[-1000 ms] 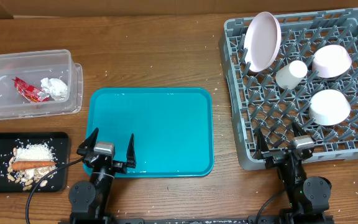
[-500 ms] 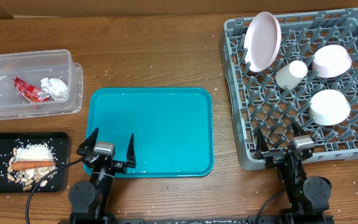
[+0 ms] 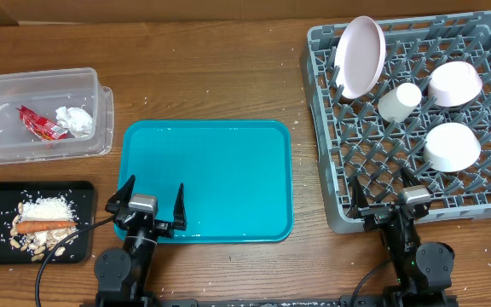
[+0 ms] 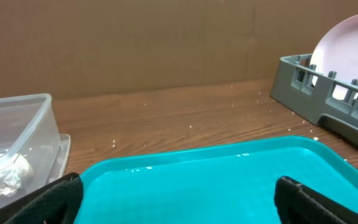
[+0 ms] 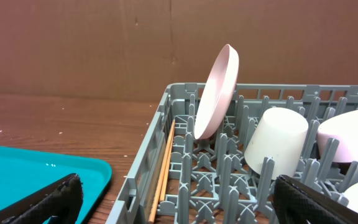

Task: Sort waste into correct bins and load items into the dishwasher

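Light is bright, even and soft, falling from above. The tray [image 3: 220,179] carries faint glare along its far rim; shadows under the rack [image 3: 373,162] pegs are short. In both wrist views the near fingers [image 4: 51,200] are dark and blurred.

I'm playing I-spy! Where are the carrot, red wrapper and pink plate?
carrot [image 3: 45,227], overhead view, middle of the stick
red wrapper [image 3: 43,124], overhead view, its crinkled middle
pink plate [image 3: 361,55], overhead view, its face
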